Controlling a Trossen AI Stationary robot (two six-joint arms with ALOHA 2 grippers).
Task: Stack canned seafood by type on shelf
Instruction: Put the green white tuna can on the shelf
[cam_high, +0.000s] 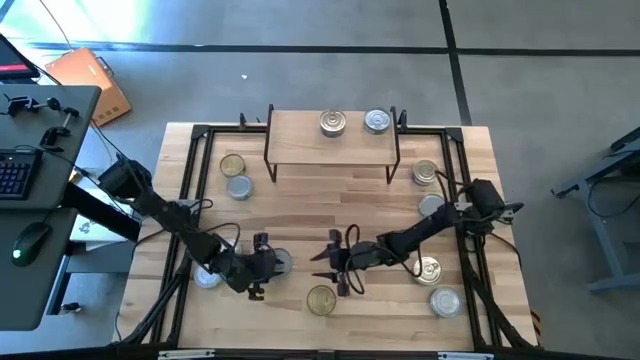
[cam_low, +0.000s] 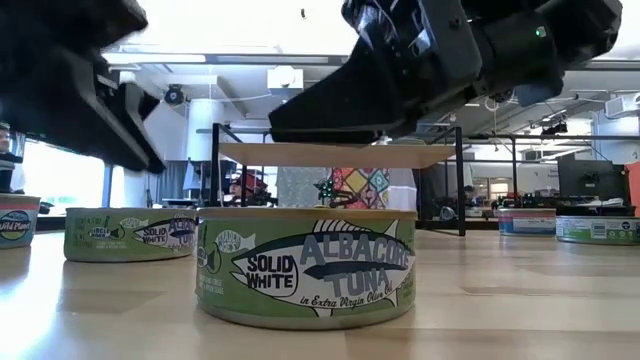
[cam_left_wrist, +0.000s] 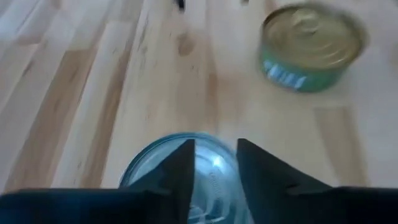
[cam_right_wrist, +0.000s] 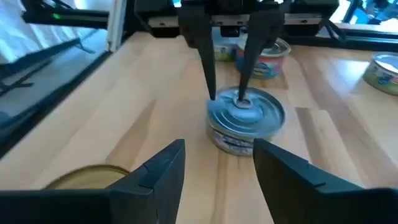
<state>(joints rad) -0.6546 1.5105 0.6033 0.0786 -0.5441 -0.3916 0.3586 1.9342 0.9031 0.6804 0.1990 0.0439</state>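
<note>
1. The short round silver-blue tin (cam_right_wrist: 244, 121) stands upright on the butcher-block bench (cam_high: 300, 190), flat lid facing up, near the front edge, left of centre.
2. The left gripper (cam_right_wrist: 227, 93) points down over this tin's lid, fingers slightly parted, tips just above the lid, not clamping it.
3. The right gripper (cam_high: 338, 265) hovers near the bench's middle, fingers apart, holding nothing.
4. A gold-topped green tin (cam_high: 321, 299) sits upright just in front.
5. The low light-wood shelf (cam_high: 300, 140) carries two silver tins (cam_high: 333, 123) at the back.
</note>
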